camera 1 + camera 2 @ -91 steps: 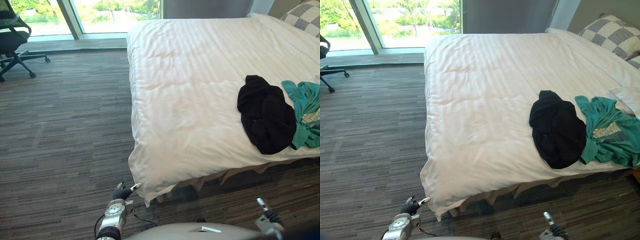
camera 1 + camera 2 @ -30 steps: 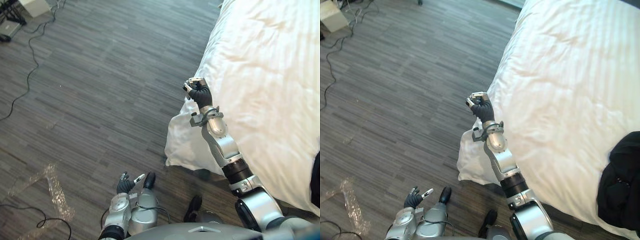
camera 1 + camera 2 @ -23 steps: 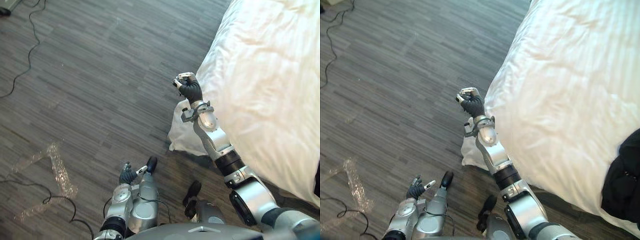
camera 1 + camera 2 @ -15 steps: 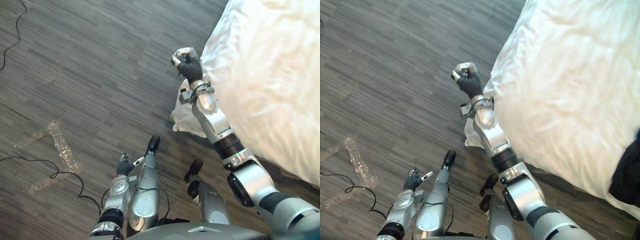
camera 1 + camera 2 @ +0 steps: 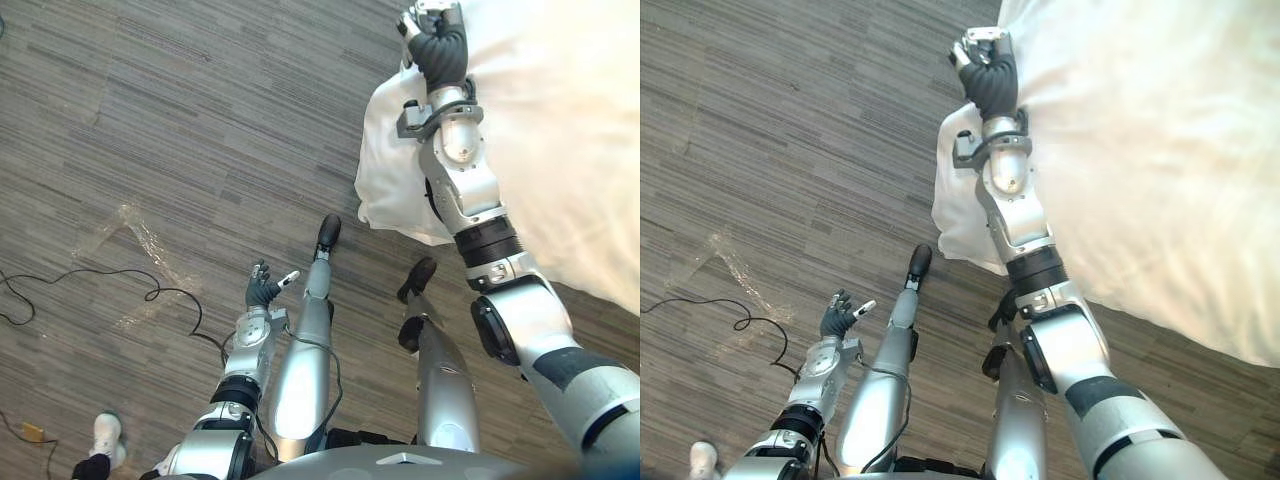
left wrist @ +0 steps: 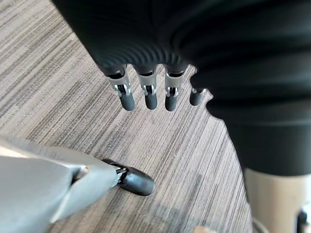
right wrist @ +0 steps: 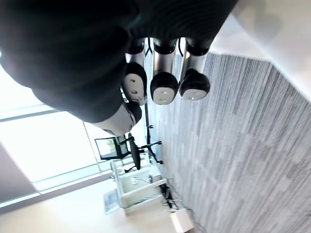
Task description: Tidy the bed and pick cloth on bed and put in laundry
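Note:
The bed's white duvet takes the upper right, its corner hanging down toward the carpet. My right hand is raised at the duvet's edge above that corner, curled into a fist. In the right wrist view its fingers are folded in with nothing between them. My left hand hangs low over the carpet, well left of the bed. Its fingers are straight and apart, holding nothing.
Grey striped carpet covers the floor. A strip of clear plastic film lies on it to the left. A person's white shoe stands at the lower left. Far off in the right wrist view are an office chair and a white cabinet.
The whole view has swung down toward the floor and the bed's corner. My right arm has stretched further up along the duvet's edge, its fingers now curled into a fist. The left hand stays low and open.

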### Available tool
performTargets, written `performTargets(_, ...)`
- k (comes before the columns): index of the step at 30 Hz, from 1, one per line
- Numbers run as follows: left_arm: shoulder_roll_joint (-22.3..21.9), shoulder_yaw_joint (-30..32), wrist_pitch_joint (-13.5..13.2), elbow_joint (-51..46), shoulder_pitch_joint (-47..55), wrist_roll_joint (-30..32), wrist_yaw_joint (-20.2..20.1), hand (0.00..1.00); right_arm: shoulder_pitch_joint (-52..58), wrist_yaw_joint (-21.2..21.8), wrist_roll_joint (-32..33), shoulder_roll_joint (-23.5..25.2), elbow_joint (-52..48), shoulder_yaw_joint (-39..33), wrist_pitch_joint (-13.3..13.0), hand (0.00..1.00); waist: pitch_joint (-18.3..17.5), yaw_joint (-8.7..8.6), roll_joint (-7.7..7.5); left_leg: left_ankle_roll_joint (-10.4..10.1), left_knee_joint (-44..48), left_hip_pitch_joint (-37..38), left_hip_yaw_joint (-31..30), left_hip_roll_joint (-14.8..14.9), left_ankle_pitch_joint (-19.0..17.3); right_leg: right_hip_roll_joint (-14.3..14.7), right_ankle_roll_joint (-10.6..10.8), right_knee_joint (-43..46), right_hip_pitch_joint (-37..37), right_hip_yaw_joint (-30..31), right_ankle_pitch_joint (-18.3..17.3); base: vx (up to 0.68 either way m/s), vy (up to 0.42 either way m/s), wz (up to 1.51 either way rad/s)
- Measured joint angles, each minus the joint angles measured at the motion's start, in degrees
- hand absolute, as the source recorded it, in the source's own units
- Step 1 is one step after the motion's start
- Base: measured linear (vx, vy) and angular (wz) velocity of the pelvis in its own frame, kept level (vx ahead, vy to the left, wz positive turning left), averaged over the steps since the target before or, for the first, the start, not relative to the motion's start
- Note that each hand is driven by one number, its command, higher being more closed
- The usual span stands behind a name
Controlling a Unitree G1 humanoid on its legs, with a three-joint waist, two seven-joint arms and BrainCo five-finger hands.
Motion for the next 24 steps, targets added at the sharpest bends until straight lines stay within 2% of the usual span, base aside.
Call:
performTargets(3,-1.2,1.8,-0.2,-0.5,-1.3,0.0,0.0,0.00,0.3,0.0,0.0,1.4,1.6,-0.2,-0.3,1.00,0.1,0.31,0.26,-0.6,1.9,-3.2,0.3,-1.0,-0.6,-1.9,0.1,6.0,-5.2,1.1,-2.9,-0.04,0.007,0.05)
performTargets(5,-2.1,4.1,0.0,-1.1,-1.6,-0.1,0.0,0.00,6.1,0.0,-0.1,4.2,3.7,-1.7,1.0,1.00,0.2,0.48,0.21,-0.3,4.2,-4.7,0.2,-1.7,-1.7,-3.2,-0.2,10.2,-7.2,1.1,-4.7,-0.03,-0.010,0.20)
performTargets(9,-3.3,7.0,0.7,-3.5,-1.1,-0.2,0.0,0.00,17.3,0.6,-0.1,10.5,3.8,-1.0,1.9,1.00,0.2,0.16,0.07,0.0,7.7,-4.9,1.7,-1.8,-3.7,-3.4,-0.7,12.0,-7.2,2.1,-5.4,-0.01,-0.028,-0.11)
performTargets(10,-3.6,7.1,0.8,-4.7,-1.0,-0.6,0.0,0.00,20.6,0.9,-0.1,12.1,3.9,0.3,2.1,1.00,0.1,-0.30,0.03,0.1,8.7,-4.9,2.5,-1.6,-4.2,-3.4,-0.7,12.1,-7.2,2.7,-5.4,-0.01,-0.018,-0.25)
performTargets(12,-4.7,7.1,0.9,-6.6,-1.0,-1.0,0.0,0.00,27.7,1.6,-0.1,14.6,5.4,1.8,3.0,1.00,0.1,-2.62,-0.06,0.3,10.2,-4.0,3.4,-1.4,-5.2,-3.2,-0.7,12.2,-6.1,3.2,-5.4,-0.01,-0.014,-0.23)
performTargets(14,-6.3,6.9,1.1,-6.5,-1.0,-1.0,0.0,0.00,35.3,1.9,-0.1,15.1,7.5,2.4,3.8,1.00,0.1,-3.64,-0.63,0.5,11.9,-1.4,4.7,-0.8,-6.9,-2.7,-0.7,11.9,-3.2,4.1,-5.4,0.01,-0.016,-0.25)
performTargets(15,-6.4,6.9,1.2,-6.5,-1.0,-1.0,0.0,0.00,36.0,2.0,-0.1,15.1,7.6,2.5,3.8,1.00,0.0,-3.77,-0.78,0.5,12.2,-1.2,4.8,-0.8,-7.1,-2.7,-0.7,11.8,-2.9,4.1,-5.4,0.01,-0.022,-0.25)
performTargets(17,-6.7,6.6,1.4,-6.5,-1.0,-1.0,0.0,0.00,38.7,2.8,-0.1,14.4,9.8,3.1,4.4,1.00,-0.4,-5.16,-1.67,0.4,13.2,0.9,6.1,-0.1,-8.4,-2.1,-0.7,11.4,-0.5,4.4,-5.4,0.01,-0.022,-0.21)
performTargets(22,-6.7,4.2,2.4,-3.7,-0.4,-1.0,-0.1,0.00,43.8,4.0,0.0,12.4,9.0,2.0,4.6,1.00,-2.0,-6.19,-4.03,0.7,14.5,7.6,8.7,1.1,-10.5,-1.0,-0.8,9.8,6.0,5.9,-5.4,0.04,-0.024,-0.26)
performTargets(24,-6.8,3.5,2.9,-2.7,1.0,-0.9,-0.5,0.00,49.5,4.7,0.2,11.7,7.8,-1.4,4.7,1.00,-3.9,-6.62,-5.12,0.9,15.4,11.0,10.4,1.5,-12.2,-0.7,-0.8,8.6,9.6,6.6,-5.4,0.09,0.007,-0.31)
